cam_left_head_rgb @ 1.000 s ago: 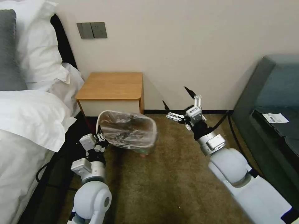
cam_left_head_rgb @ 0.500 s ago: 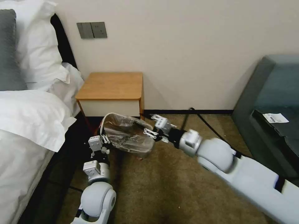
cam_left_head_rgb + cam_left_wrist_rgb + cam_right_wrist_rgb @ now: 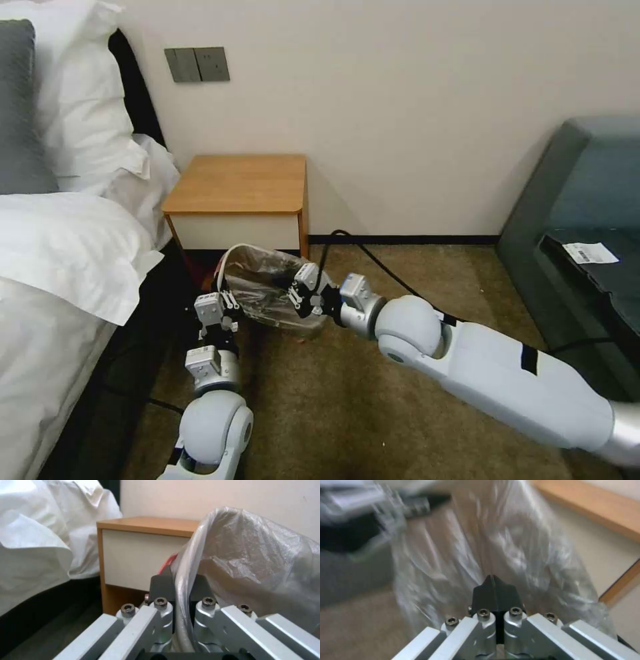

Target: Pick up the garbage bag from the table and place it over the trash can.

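Observation:
The trash can [image 3: 303,325] is held tilted above the carpet in front of the table [image 3: 233,183], with the clear garbage bag [image 3: 263,283] draped over its mouth. At the can's left side, my left gripper [image 3: 225,298] is shut on the bag-covered rim. The left wrist view shows that rim [image 3: 181,605] clamped in my left gripper [image 3: 181,585], with the bag [image 3: 253,555] bulging beside it and the table [image 3: 146,552] behind. My right gripper [image 3: 298,293] is shut at the can's right side. In the right wrist view its tips [image 3: 494,580] meet against the bag [image 3: 506,542].
A bed with white duvet and pillows [image 3: 60,253] lies close on the left. A dark sofa [image 3: 587,220] with a paper label stands on the right. A black cable [image 3: 373,257] crosses the carpet behind my right arm. Open carpet [image 3: 320,413] lies in front.
My right arm has swung in from the right to the can's right side, and its gripper has gone from open to shut. The can has sunk lower and my left arm has edged right.

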Available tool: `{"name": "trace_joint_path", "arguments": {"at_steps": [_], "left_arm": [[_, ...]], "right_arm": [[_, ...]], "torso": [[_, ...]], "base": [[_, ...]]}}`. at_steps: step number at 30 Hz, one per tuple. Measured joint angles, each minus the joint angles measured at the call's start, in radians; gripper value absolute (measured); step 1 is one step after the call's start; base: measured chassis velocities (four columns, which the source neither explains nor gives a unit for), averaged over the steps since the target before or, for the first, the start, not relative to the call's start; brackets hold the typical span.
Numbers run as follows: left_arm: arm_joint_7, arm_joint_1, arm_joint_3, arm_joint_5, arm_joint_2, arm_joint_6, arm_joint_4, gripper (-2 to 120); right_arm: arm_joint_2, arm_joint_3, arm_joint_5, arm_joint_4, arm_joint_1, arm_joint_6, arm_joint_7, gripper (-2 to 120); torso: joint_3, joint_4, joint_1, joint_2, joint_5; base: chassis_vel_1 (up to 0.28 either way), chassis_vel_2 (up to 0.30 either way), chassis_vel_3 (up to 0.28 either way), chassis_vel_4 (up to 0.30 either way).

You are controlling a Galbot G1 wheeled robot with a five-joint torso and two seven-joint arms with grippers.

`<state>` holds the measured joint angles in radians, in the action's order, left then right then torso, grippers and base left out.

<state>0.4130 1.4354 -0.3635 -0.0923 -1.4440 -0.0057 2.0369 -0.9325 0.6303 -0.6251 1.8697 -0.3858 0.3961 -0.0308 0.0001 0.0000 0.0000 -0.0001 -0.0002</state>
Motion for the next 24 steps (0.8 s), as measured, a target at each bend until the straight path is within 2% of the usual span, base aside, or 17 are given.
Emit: {"name": "trace_joint_path", "arguments": {"at_steps": [8,14,24], "left_arm": [[-0.002,0.016,0.001,0.068,-0.005,-0.030,-0.011,3],[-0.003,0.022,0.001,0.112,-0.018,-0.043,-0.004,3],[-0.003,0.022,0.012,0.121,-0.022,-0.046,-0.002,3]], "right_arm": [[-0.045,0.078,0.002,-0.074,0.093,0.041,-0.011,0],[-0.106,0.132,0.004,-0.151,0.139,0.053,-0.022,0],[-0.187,0.188,0.017,-0.253,0.166,0.062,-0.043,0]], "torso": [[0.000,0.0000,0.000,0.000,0.0000],[0.000,0.0000,0.000,0.000,0.0001],[0.000,0.0000,0.000,0.000,0.0001]], "base": [[0.000,0.000,0.000,0.000],[0.000,0.000,0.000,0.000],[0.000,0.000,0.000,0.000]]}}
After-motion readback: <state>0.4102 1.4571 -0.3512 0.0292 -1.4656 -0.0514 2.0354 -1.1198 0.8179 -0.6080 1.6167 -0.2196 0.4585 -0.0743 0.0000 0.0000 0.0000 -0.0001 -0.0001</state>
